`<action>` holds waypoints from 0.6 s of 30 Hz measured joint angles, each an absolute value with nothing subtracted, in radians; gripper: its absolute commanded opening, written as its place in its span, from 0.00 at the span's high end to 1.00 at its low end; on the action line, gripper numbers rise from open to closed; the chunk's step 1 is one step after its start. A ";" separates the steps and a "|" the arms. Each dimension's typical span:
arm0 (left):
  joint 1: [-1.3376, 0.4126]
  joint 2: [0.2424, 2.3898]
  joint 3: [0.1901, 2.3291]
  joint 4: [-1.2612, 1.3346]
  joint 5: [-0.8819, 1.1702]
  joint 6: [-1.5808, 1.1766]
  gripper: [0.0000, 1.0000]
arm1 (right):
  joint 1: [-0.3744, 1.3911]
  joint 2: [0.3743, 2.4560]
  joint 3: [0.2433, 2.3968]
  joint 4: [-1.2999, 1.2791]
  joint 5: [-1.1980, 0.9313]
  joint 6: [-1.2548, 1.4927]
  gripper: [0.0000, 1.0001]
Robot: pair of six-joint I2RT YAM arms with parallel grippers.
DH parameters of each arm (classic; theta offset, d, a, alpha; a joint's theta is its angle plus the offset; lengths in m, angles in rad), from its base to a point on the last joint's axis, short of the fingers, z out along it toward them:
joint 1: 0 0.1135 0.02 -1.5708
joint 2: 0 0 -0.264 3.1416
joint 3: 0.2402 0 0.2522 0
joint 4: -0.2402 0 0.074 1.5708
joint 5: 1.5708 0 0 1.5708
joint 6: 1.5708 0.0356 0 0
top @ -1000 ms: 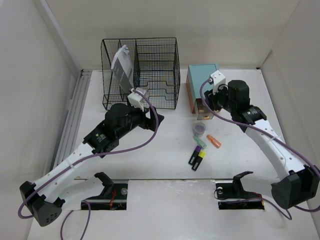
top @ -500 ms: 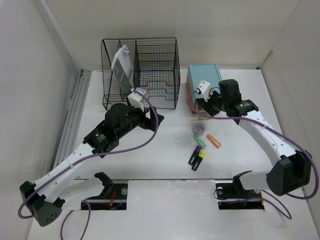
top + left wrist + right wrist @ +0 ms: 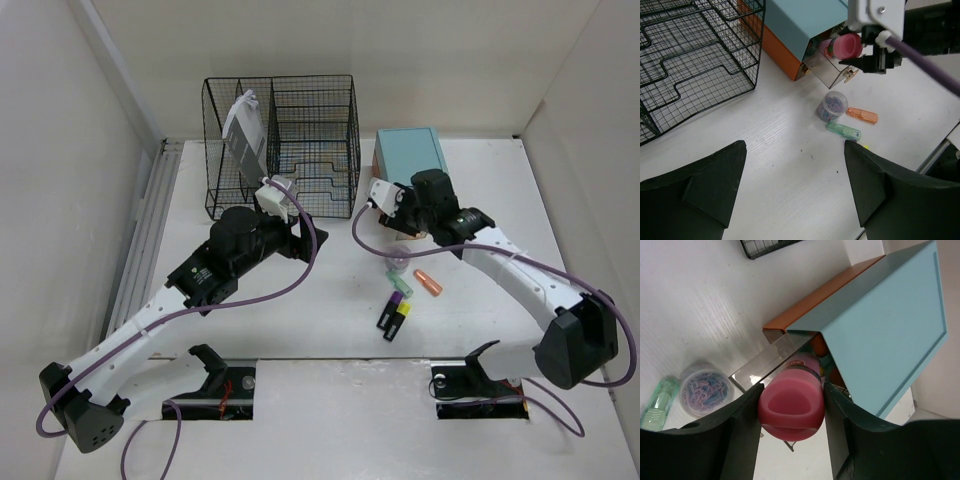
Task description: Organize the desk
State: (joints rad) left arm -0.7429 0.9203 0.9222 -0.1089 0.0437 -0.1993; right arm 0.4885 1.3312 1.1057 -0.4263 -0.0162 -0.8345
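The white desk holds a teal drawer box with its clear drawer pulled out. My right gripper is shut on a pink-capped bottle and holds it at the open drawer's front, above the desk. That bottle also shows in the left wrist view. My left gripper is open and empty, hovering over bare desk in front of the black wire rack. A jar of paper clips, a green highlighter and an orange one lie just in front of the box.
Two black highlighters with purple and yellow caps lie nearer the front. The rack holds a white packet. A grey rail runs along the left edge. Two cut-outs sit at the near edge.
My right gripper has swung left and turned from beside the teal box to the front of its open drawer, still holding the pink bottle. The left arm has not moved.
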 measured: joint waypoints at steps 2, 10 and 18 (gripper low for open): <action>-0.743 0.920 0.922 -0.109 0.044 -0.199 0.24 | 0.503 1.343 1.086 -0.406 0.023 -0.844 1.00; -0.743 0.920 0.922 -0.109 0.044 -0.199 0.24 | 0.513 1.383 1.076 -0.344 0.126 -0.862 0.99; -0.743 0.920 0.922 -0.109 0.044 -0.199 0.24 | 0.513 1.400 1.076 -0.321 0.159 -0.859 0.43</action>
